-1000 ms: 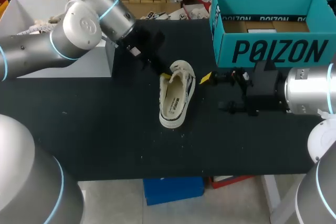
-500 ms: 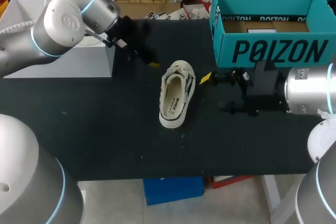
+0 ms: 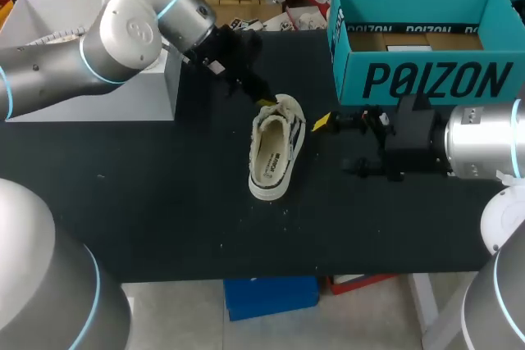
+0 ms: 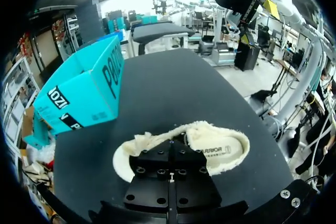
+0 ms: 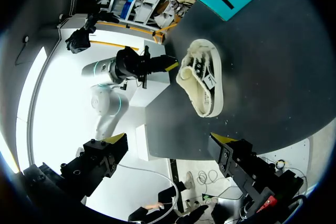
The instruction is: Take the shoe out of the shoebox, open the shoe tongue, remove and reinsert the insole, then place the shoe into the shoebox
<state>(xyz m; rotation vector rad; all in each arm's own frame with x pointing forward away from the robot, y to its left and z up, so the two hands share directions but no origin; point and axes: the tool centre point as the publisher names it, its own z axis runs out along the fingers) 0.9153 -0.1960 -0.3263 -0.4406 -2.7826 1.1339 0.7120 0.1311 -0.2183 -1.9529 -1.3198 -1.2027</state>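
A cream shoe (image 3: 273, 152) lies on the black table, opening up, its toe end toward the back. My left gripper (image 3: 267, 102) is shut with nothing visibly in it, and its tip is at the shoe's far end. In the left wrist view the shut gripper (image 4: 170, 153) hangs right over the shoe (image 4: 223, 149), hiding part of the tongue. My right gripper (image 3: 334, 145) stands open just right of the shoe. In its own view the gripper (image 5: 168, 140) has nothing between its fingers and the shoe (image 5: 203, 85) lies well ahead. The teal shoebox (image 3: 426, 79) stands open at the back right.
A white box (image 3: 90, 96) stands at the table's back left, behind my left arm. The shoebox (image 4: 84, 95) is close to the shoe's toe side. Bare black table (image 3: 180, 202) stretches in front of the shoe to the front edge.
My left gripper pulled away from the shoe to the back left, then came back to the shoe's far end. The shoe and my right arm kept still.
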